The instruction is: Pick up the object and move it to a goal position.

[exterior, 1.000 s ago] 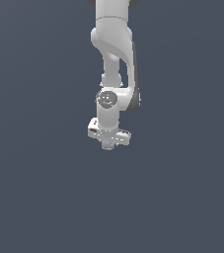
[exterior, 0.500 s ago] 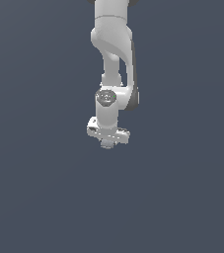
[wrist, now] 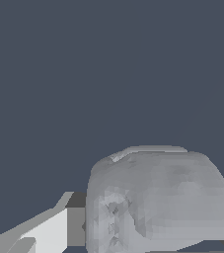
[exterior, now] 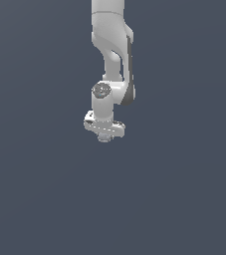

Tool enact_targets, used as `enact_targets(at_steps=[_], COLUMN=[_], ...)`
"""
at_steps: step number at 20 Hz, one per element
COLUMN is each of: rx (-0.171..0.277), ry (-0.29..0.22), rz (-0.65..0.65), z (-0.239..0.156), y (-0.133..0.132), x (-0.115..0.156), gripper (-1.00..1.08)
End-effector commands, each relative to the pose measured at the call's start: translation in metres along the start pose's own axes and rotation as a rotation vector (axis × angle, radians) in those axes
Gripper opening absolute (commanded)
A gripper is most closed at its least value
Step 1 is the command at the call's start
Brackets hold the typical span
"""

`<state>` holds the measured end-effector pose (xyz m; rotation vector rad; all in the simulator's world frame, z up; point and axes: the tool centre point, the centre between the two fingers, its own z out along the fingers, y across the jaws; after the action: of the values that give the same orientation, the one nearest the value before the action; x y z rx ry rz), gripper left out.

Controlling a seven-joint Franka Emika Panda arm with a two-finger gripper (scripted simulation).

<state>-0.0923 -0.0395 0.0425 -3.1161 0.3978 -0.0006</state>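
In the exterior view my gripper (exterior: 104, 138) hangs from the white arm in the upper middle, well above the dark floor. A pale grey-blue bumpy object (exterior: 104, 138) shows as a tiny lump at the fingertips. In the wrist view the object (wrist: 158, 197) fills the space close to the camera, and a white finger (wrist: 47, 232) presses against its side. The other finger is almost wholly hidden behind the object. The gripper is shut on the object.
A plain dark grey-blue floor (exterior: 45, 199) lies all around. No goal marker or other object shows in either view.
The gripper with the object has shifted slightly up and toward the exterior view's left. The grip has not changed.
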Motion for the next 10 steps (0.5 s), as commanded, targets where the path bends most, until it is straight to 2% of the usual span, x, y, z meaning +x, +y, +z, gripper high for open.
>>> enact_targets(at_steps=[1, 10], rx=[0.0, 0.0], ry=[0.0, 0.0], rz=[0.0, 0.0], z=[-0.001, -0.002], y=[0.012, 0.04], x=[-0.013, -0.043], gripper=[-1.0, -1.0])
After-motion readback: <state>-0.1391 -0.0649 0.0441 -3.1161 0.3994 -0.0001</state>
